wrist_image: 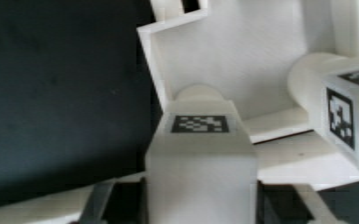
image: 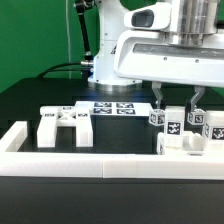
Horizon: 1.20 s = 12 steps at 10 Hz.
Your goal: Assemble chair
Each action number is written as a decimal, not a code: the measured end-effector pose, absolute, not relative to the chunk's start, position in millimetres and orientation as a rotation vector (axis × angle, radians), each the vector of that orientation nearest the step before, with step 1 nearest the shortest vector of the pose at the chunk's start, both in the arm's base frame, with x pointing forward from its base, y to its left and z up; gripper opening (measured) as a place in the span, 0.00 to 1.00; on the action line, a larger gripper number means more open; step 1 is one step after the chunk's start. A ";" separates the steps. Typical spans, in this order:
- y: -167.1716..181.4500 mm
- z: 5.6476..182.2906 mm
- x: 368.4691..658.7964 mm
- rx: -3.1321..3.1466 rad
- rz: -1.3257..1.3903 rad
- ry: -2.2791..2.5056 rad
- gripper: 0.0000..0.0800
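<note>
My gripper [image: 177, 100] hangs at the exterior view's right, above a cluster of white tagged chair parts [image: 185, 138] standing against the front rail. In the wrist view the gripper [wrist_image: 201, 205] is shut on a white rounded chair leg [wrist_image: 199, 150] with a small tag on its end. The dark pads press on both of the leg's sides. Another white tagged chair part [wrist_image: 341, 95] lies right beside the held leg, over a flat white piece [wrist_image: 202, 60]. A separate blocky white chair part [image: 65, 125] with slots stands on the black table at the exterior view's left.
The marker board [image: 112, 108] lies flat behind the parts, in front of the robot base [image: 100, 65]. A long white border rail [image: 100, 165] runs along the front edge and turns back at the exterior view's left [image: 15, 140]. A green wall stands behind.
</note>
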State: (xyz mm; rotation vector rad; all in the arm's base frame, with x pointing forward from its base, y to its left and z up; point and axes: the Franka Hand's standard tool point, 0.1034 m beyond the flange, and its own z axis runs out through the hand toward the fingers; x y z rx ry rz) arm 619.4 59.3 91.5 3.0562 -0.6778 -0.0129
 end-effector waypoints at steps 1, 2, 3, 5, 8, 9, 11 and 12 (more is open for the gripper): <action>59.5 91.0 619.3 3.017 -0.016 -0.860 0.36; 59.8 90.7 619.2 2.971 -0.017 -1.011 0.36; 59.9 90.7 619.2 2.911 -0.019 -1.184 0.36; 61.2 90.5 619.1 2.815 -0.020 -1.397 0.36; 62.6 90.4 619.0 2.686 -0.020 -1.630 0.36; 62.9 90.4 619.2 2.630 -0.019 -1.724 0.36; 62.9 90.4 619.2 2.637 -0.019 -1.712 0.37; 63.6 90.4 619.1 2.667 -0.018 -1.664 0.37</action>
